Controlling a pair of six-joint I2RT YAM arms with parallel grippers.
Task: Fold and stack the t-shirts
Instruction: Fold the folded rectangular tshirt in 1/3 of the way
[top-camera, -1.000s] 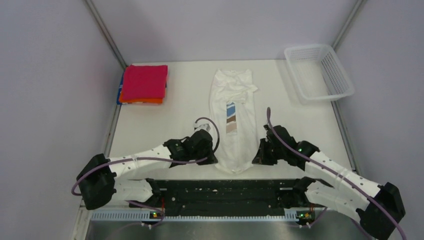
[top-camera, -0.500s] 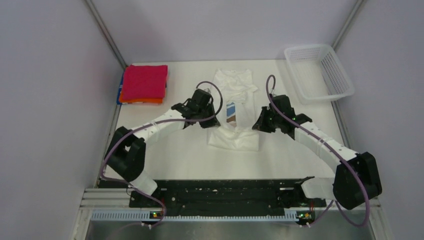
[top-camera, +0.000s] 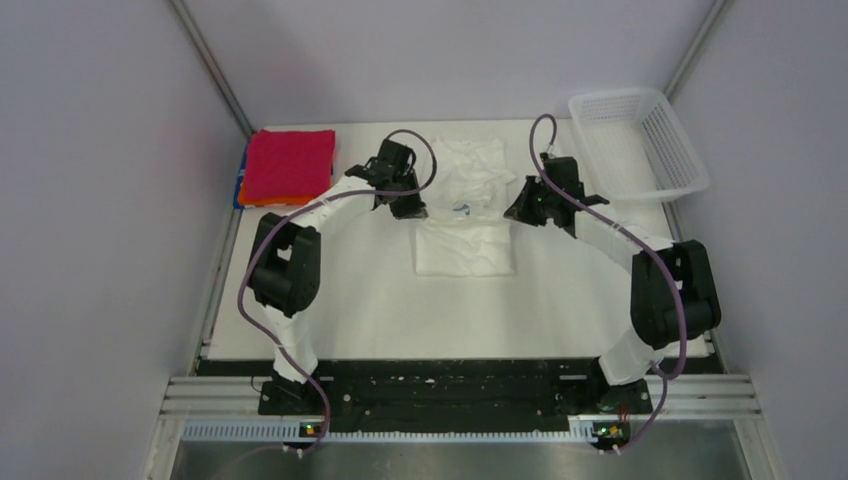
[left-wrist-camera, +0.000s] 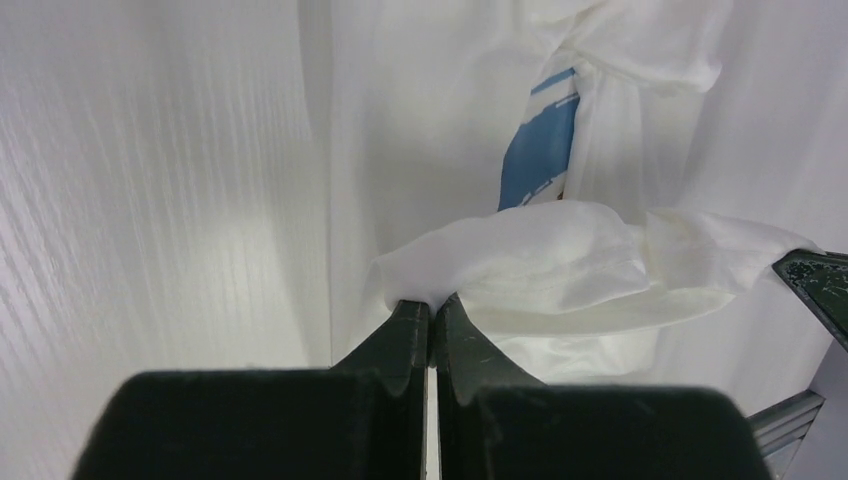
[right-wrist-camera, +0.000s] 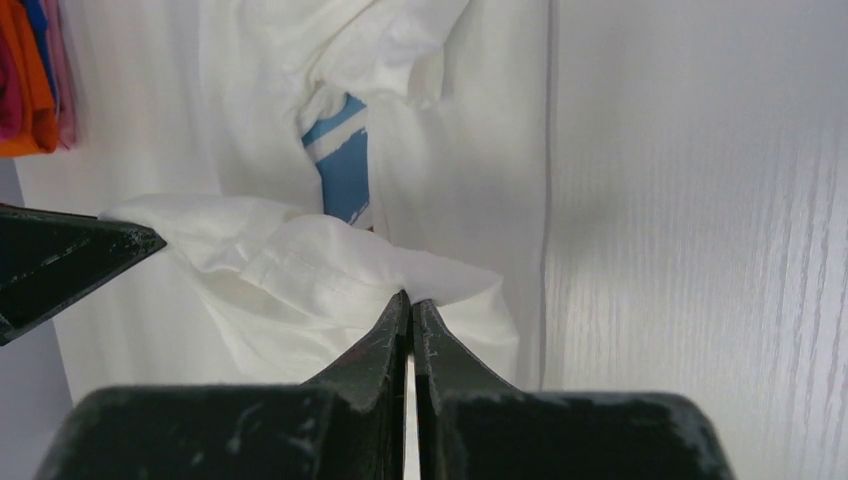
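**Both Grippers Pinching the Hem**

The stacked t-shirts (top-camera: 288, 168) are lying at ten o'clock on the table (top-camera: 340, 300). My left gripper (top-camera: 411, 208) is pinching the hem of the white t-shirt (top-camera: 465, 250), jaws pressed together on cloth. That shirt is lying at twelve o'clock. My right gripper (top-camera: 514, 211) is pinching the same hem.
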